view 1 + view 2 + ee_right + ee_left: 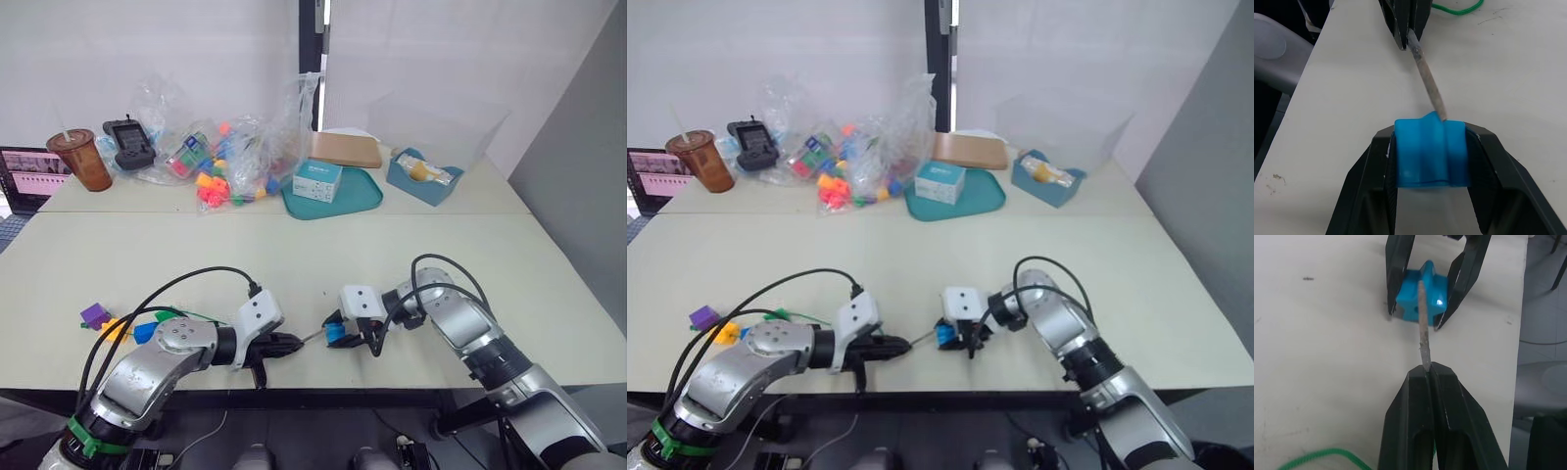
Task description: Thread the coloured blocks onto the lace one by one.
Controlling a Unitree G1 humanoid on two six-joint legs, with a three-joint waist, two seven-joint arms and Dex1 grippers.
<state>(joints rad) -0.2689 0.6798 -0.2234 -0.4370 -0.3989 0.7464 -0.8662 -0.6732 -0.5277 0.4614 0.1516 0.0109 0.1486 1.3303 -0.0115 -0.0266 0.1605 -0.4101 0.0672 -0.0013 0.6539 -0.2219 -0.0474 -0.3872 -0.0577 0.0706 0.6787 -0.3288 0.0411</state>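
— What have you got on the two tools?

— My right tool (1430, 147) is pinching the light blue block (1431, 151), one finger on each side of it, low over the counter (294, 264) near its front edge. My left tool (1429, 382) is pressed together on the stiff grey tip (1423, 323) of the lace, which sticks out past the fingertips.

— Is the tip in the block?

— It points straight at it. In the right wrist view the tip's end meets the block's upper face; I cannot tell whether it has entered a hole.

— And the cord itself?

— The green lace (186, 315) trails back from my left tool across the counter toward my left side, partly hidden by the arm and its black cables (171, 289).

— Where are the other blocks?

— At the counter's front left: a purple block (94, 315), an orange-yellow block (116, 328) just beside it, and a blue block (145, 332) next to that, all near the lace.

— Anything else on the counter?

— Far side: a heap of toy pieces in clear bags (230, 166), a teal tray (358, 201), a drink cup (80, 159).
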